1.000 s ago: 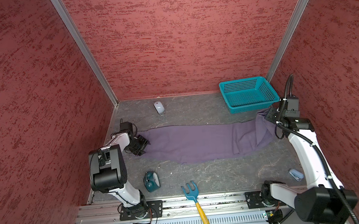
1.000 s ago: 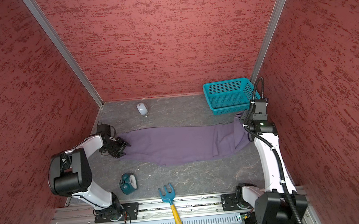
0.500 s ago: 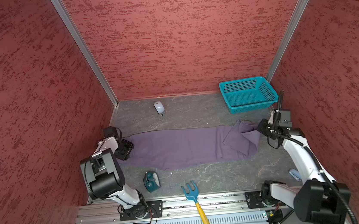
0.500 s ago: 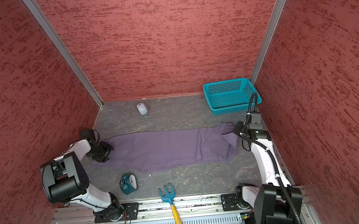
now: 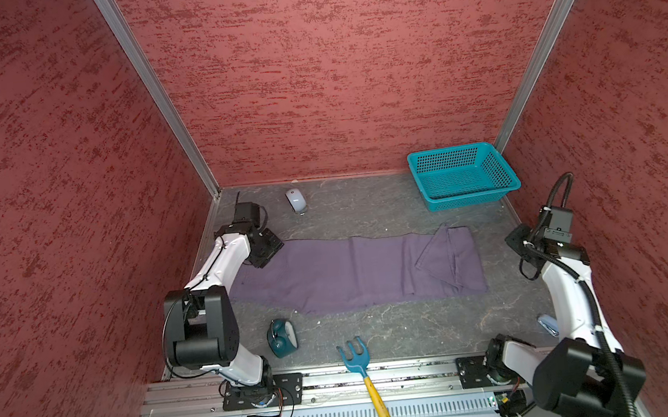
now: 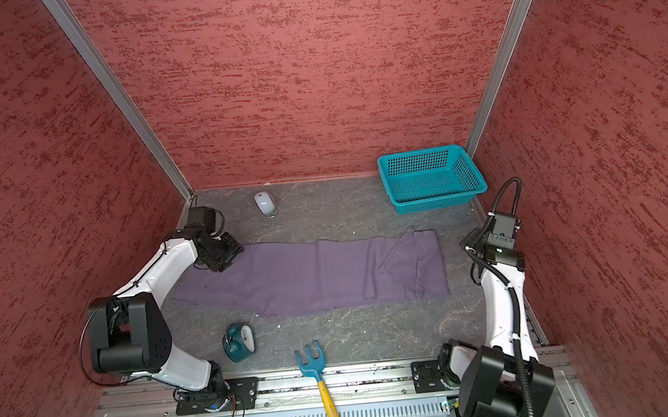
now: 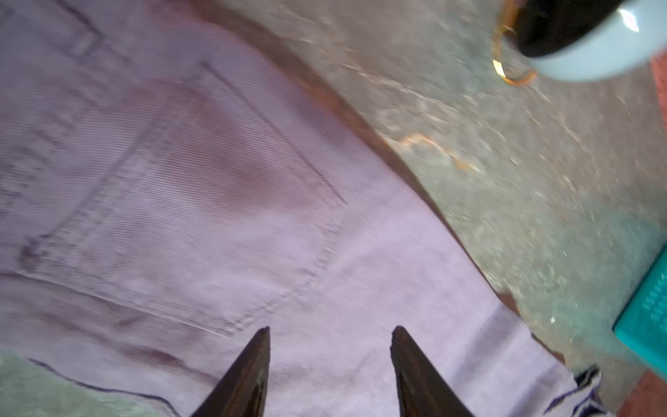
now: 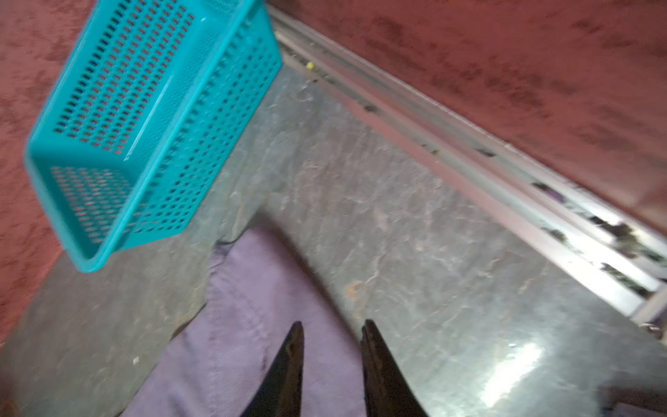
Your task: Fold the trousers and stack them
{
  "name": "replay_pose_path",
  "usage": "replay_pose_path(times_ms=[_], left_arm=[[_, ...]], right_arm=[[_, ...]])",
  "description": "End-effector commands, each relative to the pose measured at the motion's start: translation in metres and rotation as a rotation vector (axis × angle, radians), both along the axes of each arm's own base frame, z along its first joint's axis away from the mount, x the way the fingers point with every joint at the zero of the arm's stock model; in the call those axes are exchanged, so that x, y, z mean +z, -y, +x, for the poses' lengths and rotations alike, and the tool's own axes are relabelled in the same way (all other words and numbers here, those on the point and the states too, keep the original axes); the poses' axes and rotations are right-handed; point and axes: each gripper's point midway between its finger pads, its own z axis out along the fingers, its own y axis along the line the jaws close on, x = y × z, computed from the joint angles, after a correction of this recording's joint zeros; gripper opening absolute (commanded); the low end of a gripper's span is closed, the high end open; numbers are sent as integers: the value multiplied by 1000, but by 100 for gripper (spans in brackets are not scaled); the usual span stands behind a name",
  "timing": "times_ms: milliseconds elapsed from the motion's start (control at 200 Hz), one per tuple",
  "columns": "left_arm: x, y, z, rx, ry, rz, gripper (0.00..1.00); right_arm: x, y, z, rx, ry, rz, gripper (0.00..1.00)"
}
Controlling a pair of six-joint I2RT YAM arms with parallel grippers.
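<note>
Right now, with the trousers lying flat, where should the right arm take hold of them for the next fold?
Probably the trousers at their right end, where the flap is doubled over and gives a thicker edge. Come from the right, low over the table, since the right gripper hangs just off that end, jaws open.

We see a teal perforated plastic basket [image 5: 467, 201] at the back; a white computer mouse [image 5: 296, 199] well apart; nearer, a dark teal alarm clock [image 5: 281, 337] near a blue yellow-handled rake [image 5: 360, 366].
</note>
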Motion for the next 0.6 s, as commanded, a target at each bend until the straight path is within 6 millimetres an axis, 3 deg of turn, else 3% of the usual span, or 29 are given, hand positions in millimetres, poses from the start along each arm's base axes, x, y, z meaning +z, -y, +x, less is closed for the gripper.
replay_pose_path(times_ms=[0,125,245,381,596], left_arm=[[7,26,-1,-54,-2,-1,56],[-7,60,5,-133,-28,-18,56],[-30,65,3,-142,-84,-39,56],[-54,38,-9,-71,-126,-38,56],[-87,-13,-32,38,-192,-26,55]], right_arm=[[-13,-61,17,241,-97,-64,29],[-57,-91,13,330,-245,-94,48],[-83,-117,15,418,-329,-138,56],[-108,-133,21,469,-408,-184,57],[-124,-114,23,421,-508,-286,52]])
